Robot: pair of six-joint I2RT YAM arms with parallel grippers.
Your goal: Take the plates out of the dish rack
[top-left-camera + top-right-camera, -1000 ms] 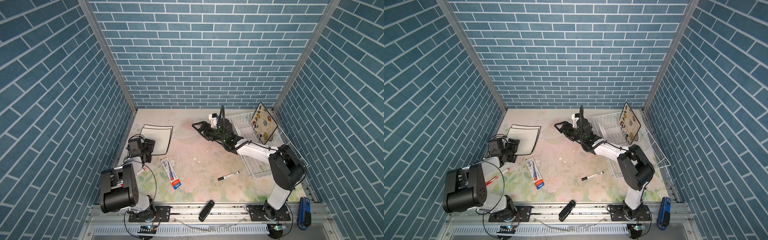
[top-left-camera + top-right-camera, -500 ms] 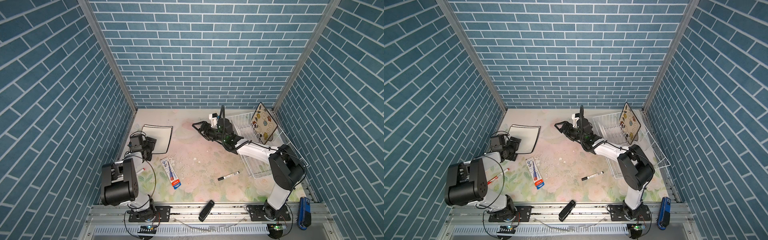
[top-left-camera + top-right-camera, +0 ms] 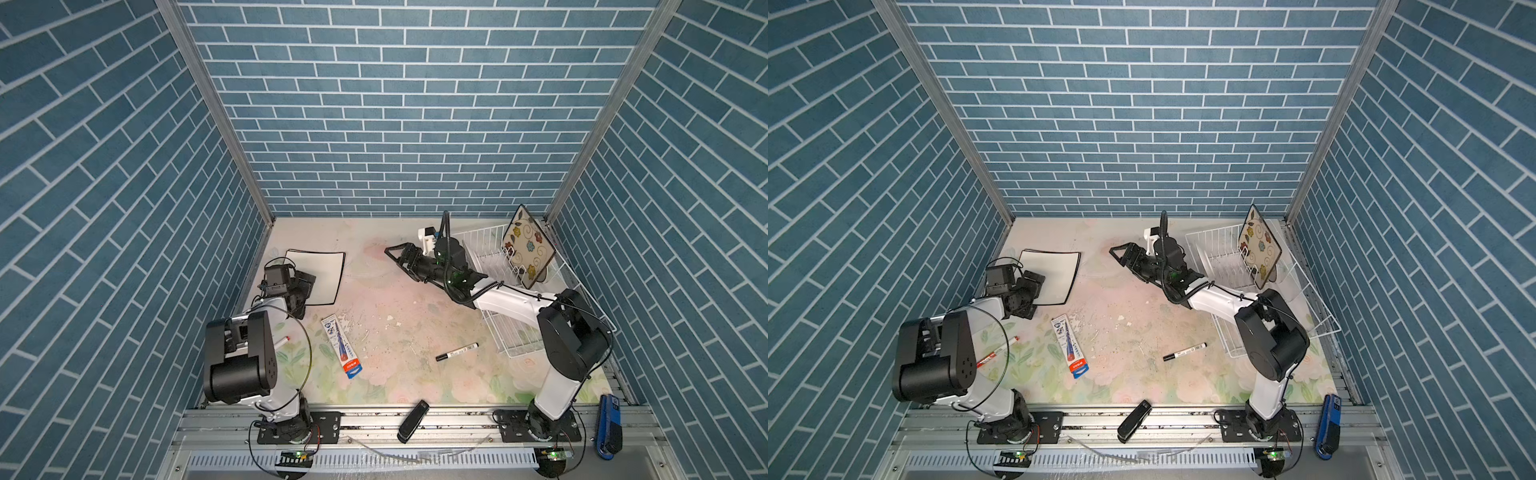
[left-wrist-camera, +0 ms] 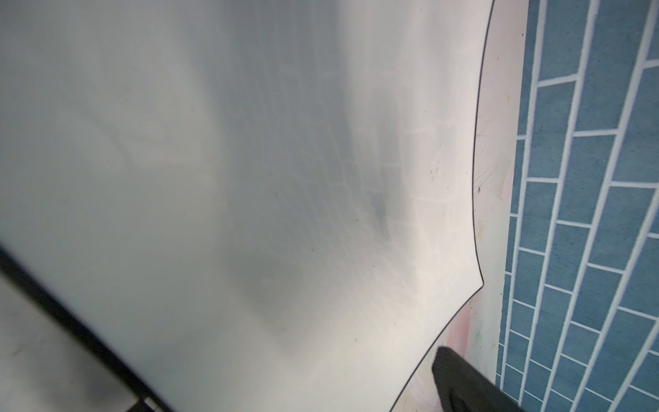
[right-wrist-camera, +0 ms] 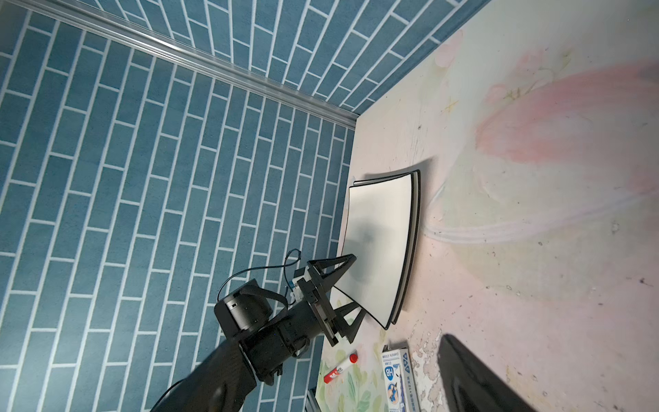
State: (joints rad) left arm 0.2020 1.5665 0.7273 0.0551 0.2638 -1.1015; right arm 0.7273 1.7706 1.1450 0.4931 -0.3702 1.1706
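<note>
Lying flat on the bench [image 3: 395,316] near the left wall, the plain white square plate [image 3: 322,274] has the left hand [image 5: 356,283] spread wide over its near corner, clasping nothing. The right hand [image 3: 397,259] hangs released and empty above the bench's far middle, just left of the dish rack [image 3: 486,245], where the flowered square plate [image 3: 528,247] stands on edge among the prongs.

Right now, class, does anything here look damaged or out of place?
Yes: the table covering is chipped and flaking near its middle, beside the pencil box. A black marker lies loose near the dish rack.
</note>
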